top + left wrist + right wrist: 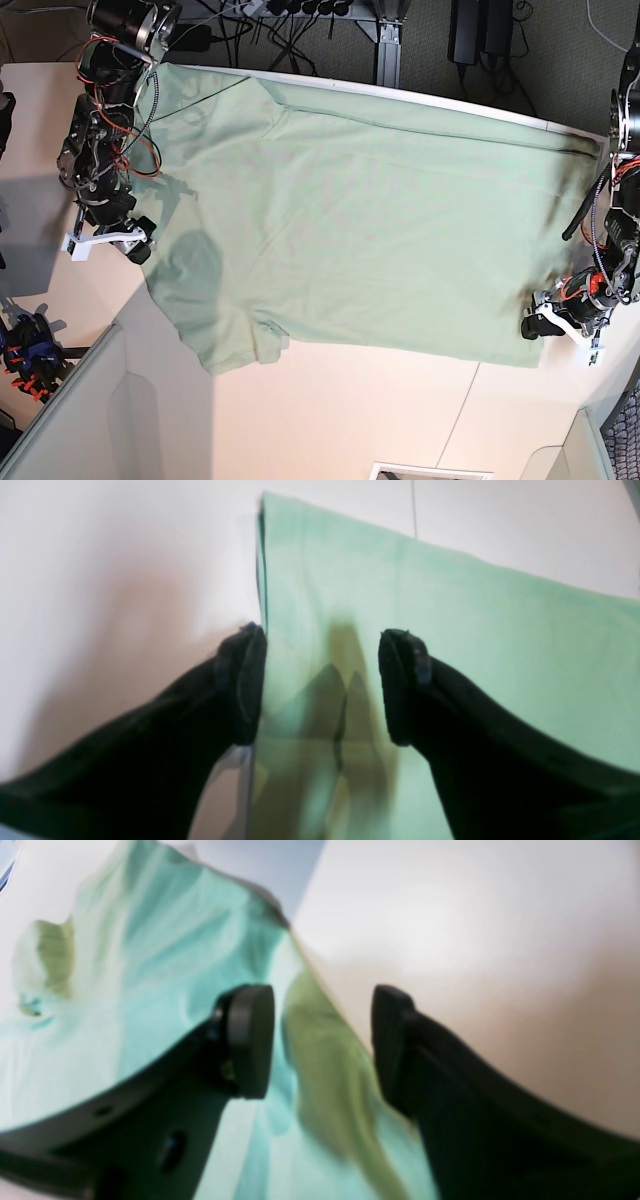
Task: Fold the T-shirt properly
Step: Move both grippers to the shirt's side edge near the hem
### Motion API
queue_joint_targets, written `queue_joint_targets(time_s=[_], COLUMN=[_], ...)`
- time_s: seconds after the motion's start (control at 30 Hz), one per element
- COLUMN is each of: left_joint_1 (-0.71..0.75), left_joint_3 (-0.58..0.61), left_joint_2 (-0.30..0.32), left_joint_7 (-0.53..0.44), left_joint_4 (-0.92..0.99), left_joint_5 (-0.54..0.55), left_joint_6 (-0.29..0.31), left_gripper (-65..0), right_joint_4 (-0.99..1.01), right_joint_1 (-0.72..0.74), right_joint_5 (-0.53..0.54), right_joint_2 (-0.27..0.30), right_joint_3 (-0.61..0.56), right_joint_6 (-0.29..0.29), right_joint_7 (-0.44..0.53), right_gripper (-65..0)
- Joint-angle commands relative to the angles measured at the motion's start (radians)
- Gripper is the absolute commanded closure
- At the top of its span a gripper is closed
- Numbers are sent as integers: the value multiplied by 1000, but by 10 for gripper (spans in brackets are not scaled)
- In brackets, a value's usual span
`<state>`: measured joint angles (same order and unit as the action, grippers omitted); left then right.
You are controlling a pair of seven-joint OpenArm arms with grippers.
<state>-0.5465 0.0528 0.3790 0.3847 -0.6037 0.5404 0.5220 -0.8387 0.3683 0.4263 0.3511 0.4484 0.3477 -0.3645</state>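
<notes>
The T-shirt (pixel 370 220) served as the reference for all positions below.

Nearest the base camera, bare surface (pixel 340 420) lay on the near side of the T-shirt, with the lower sleeve (pixel 235 345) projecting onto it. The garment lay spread nearly flat across the surface, unfolded, its far long edge running along the far border of the surface. In my judgement, no fold had yet been made, so the task stood at its start.

The left gripper (pixel 545 325) stood at the T-shirt's near corner on the hem end, low against the surface. In the left wrist view its jaws stood wide apart with nothing between them but flat cloth below; 1 jaw sat over the bare surface just outside the cloth's straight edge (pixel 262 570), the other over the cloth. This straddling appeared meant to let the jaws close on that edge.

The right gripper (pixel 130 240) stood at the opposite, sleeve end of the T-shirt, just beside its edge. In the right wrist view its jaws were parted with no cloth pinched; rumpled cloth (pixel 150 965) lay under 1 jaw and bare surface under the other, again across the border.

The 2 grippers sat at opposite ends, well apart, which I judged a preparation for lifting the garment's near side evenly. The uneven cloth at the sleeve end posed the greater risk of a poor pinch.
</notes>
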Motion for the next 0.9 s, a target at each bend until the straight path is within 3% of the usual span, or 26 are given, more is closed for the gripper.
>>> queue_joint_targets(time_s=[0.0,0.23,0.57,0.7,0.77,0.87], left_joint_1=[-18,-16,-16,-16,-16,-16], left_joint_3=[0,6,136,136,136,136], left_joint_2=[6,-2,-2,-2,-2,-2], left_joint_7=[31,39,11,-11,-20,-53], left_joint_4=[-6,-6,-6,-6,-6,-6], left_joint_5=[-6,-6,-6,-7,-7,-31], left_joint_6=[13,14,14,14,14,14], left_gripper=[-390,-390,-389,-307,-225,-106], right_joint_4=[-10,-10,-10,-10,-10,-10], right_joint_1=[19,22,22,22,22,22], right_joint_5=[0,-1,-45,-46,-46,-66], right_joint_2=[13,11,11,12,12,11], right_joint_3=[1,-39,-187,-188,-188,-188], right_joint_6=[1,1,1,1,1,1], right_joint_7=[-2,2,24,24,25,41], right_gripper=[-314,-314,-314,-311,-253,-77])
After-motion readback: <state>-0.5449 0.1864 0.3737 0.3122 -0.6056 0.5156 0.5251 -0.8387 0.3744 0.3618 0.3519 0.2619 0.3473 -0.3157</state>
